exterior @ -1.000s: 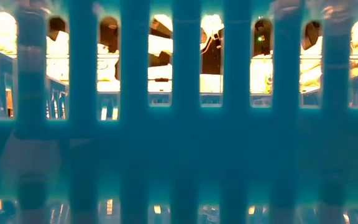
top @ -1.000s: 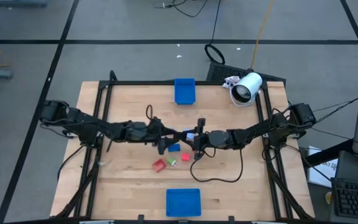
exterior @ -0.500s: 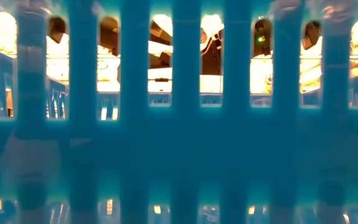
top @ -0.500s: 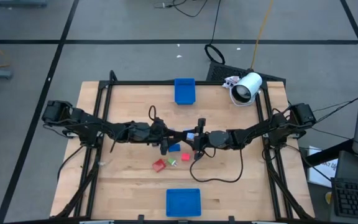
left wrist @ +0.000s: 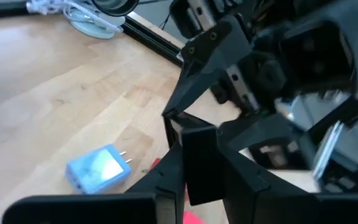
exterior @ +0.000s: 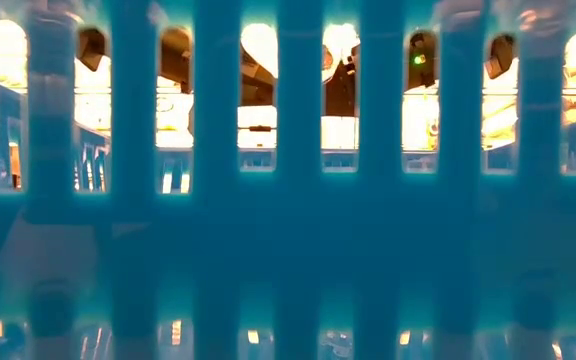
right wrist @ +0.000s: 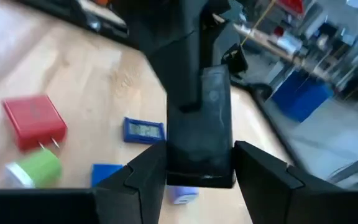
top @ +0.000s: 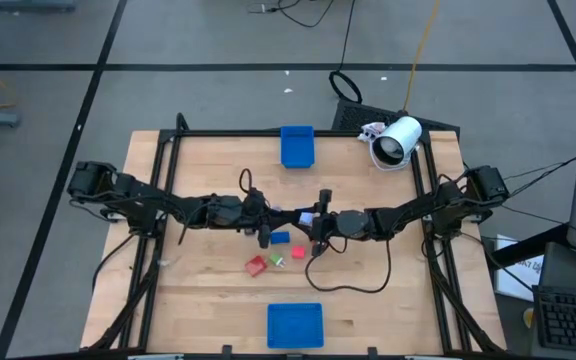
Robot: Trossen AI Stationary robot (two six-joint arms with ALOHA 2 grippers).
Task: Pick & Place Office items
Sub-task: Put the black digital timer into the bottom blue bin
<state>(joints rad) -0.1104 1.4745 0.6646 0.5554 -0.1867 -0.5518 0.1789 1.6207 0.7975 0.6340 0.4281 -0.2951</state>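
Above the middle of the table my two grippers meet tip to tip. A dark rectangular piece (right wrist: pixel 200 118) is held between them, clear of the wood. My left gripper (top: pixel 265 232) comes from the table's left and my right gripper (top: pixel 317 236) from its right, each shut on that piece. Loose on the wood below lie a blue plug block (left wrist: pixel 98 169), a red plug block (right wrist: pixel 35 121), a green bit (right wrist: pixel 39 167) and a small blue rectangular item (right wrist: pixel 144 129). My left gripper pinches one end of the dark piece (left wrist: pixel 199 180) between its two fingers, reaching in slanting from the table's left. The piece sticks out beyond its fingertips toward the other gripper, clear of the table. My right gripper pinches the opposite end of the piece by its two narrow edges (right wrist: pixel 199 171) between its two fingers, coming in slanting from the table's right. The piece stands out forward past the fingertips, lifted clear.
One blue tray (top: pixel 297 146) sits at the far edge, another (top: pixel 295 325) at the near edge; its slatted wall (exterior: pixel 288 250) fills the low view. A white cylindrical device (top: pixel 396 140) lies at the far right. A black cable (top: pixel 353 285) loops on the table below the right arm.
My left gripper has edged toward the right gripper and closed onto the dark piece held there. The right gripper has kept its place and its hold.
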